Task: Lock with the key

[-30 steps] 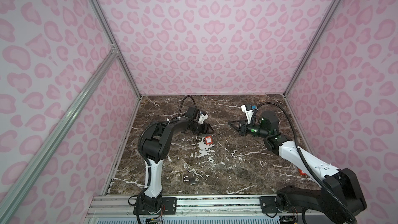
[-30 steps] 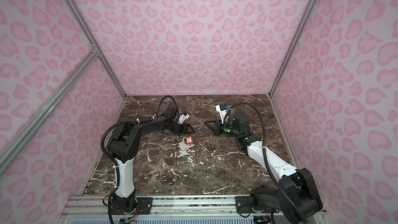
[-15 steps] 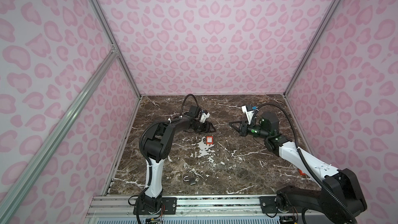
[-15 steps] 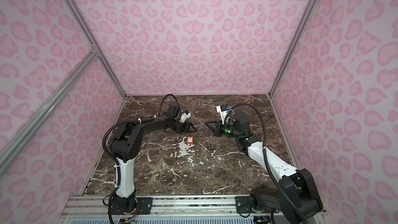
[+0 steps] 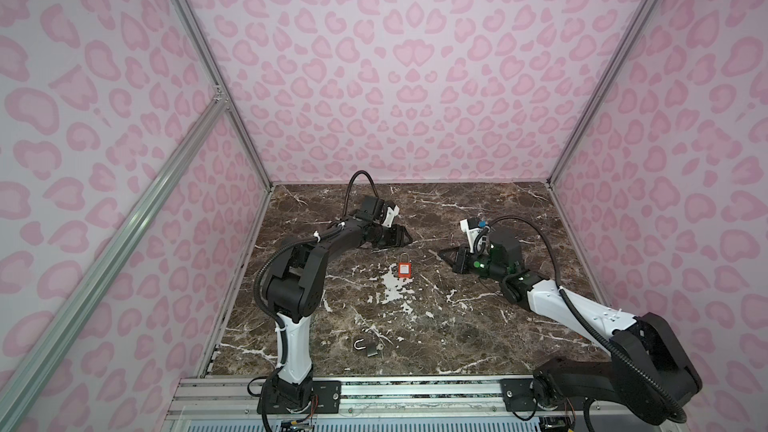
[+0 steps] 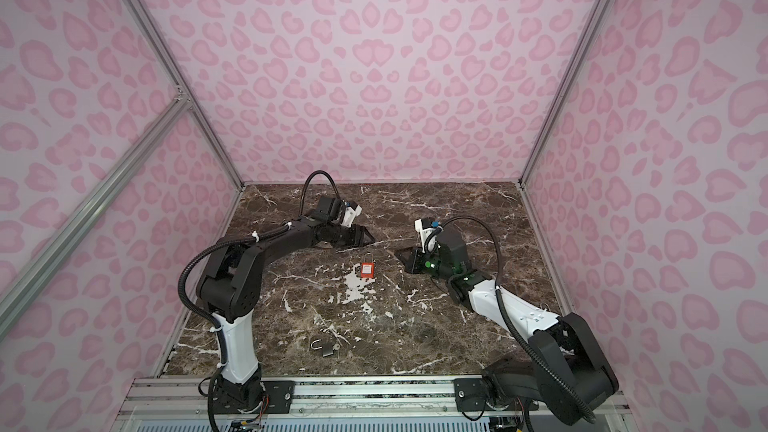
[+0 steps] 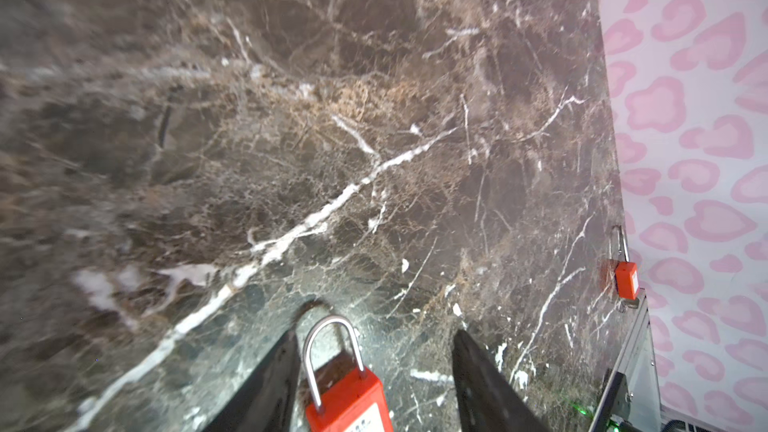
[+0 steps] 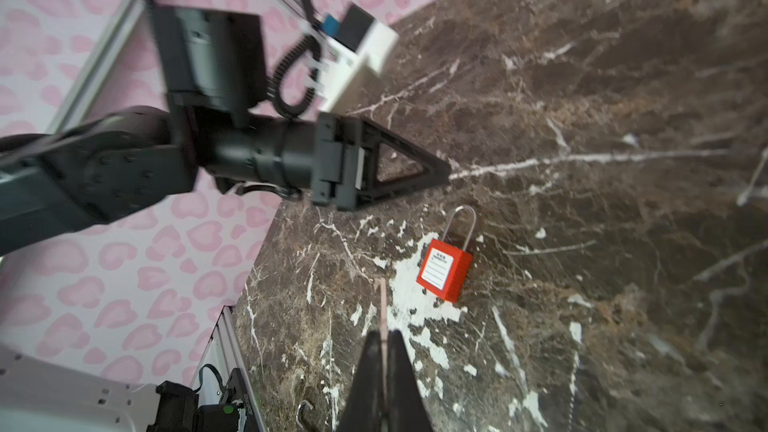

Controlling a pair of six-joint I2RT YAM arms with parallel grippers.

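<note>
Key (image 8: 382,305), or the thin coppery strip I take for it, juts from my right gripper (image 8: 385,336), whose jaws are pressed fully together on it, low over the bench (image 5: 457,326) right of centre. Just ahead lies the red padlock (image 5: 404,270), flat at the middle of the bench, label up, held by nothing. Its long axis runs front to back: shackle toward the back edge, body toward the front edge. The keyway, which I cannot see, should therefore face the front edge. My key points leftward across the bench, roughly square to that axis, and its tip stands to the right of the lock and a little farther back.

By my reckoning the next move turns on that relation. Either the key swings round to the body's front end and lines up with the axis, or the lock is picked up and turned to meet it.

Beyond the shackle hangs my left gripper (image 7: 374,332), jaws parted about halfway and empty. The shackle shows between its fingers (image 7: 270,388) in the left wrist view, while the right wrist view shows a gap between gripper and lock. It is the nearer of my two to the lock. Farther off, a grey padlock (image 5: 370,349) with its shackle sprung lies near the front edge, and a second red padlock (image 7: 625,280) sits at the right edge.
</note>
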